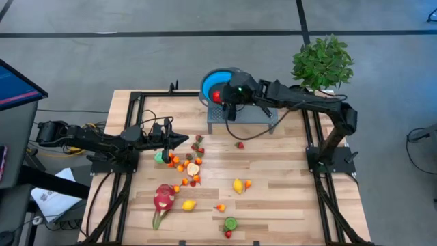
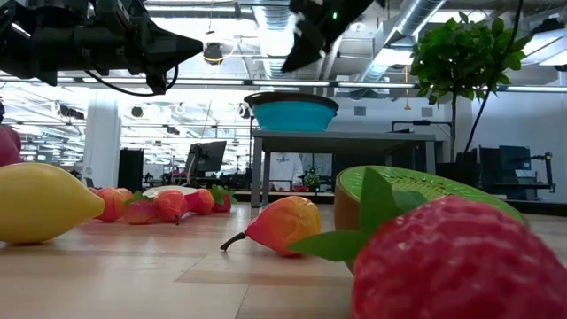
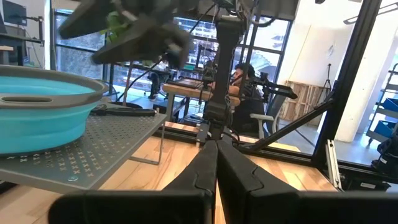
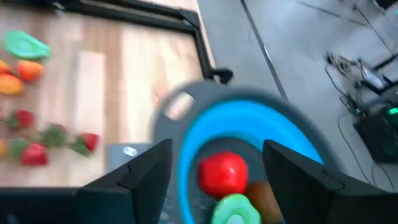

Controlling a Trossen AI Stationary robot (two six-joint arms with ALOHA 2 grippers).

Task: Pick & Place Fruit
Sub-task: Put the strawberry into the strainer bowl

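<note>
Your right claw (image 4: 214, 165) hangs over the blue bowl (image 1: 208, 83) on the grey perforated stand (image 1: 263, 117), fingers spread, gripping nothing. A red fruit (image 4: 222, 174) and a green one (image 4: 235, 210) already lie in the bowl, so I read this as the drop just done. Next: swing back to the scattered fruit (image 1: 188, 164) on the table (image 1: 287, 198). Left claw (image 1: 179, 140) is closed, empty, above that pile.
</note>
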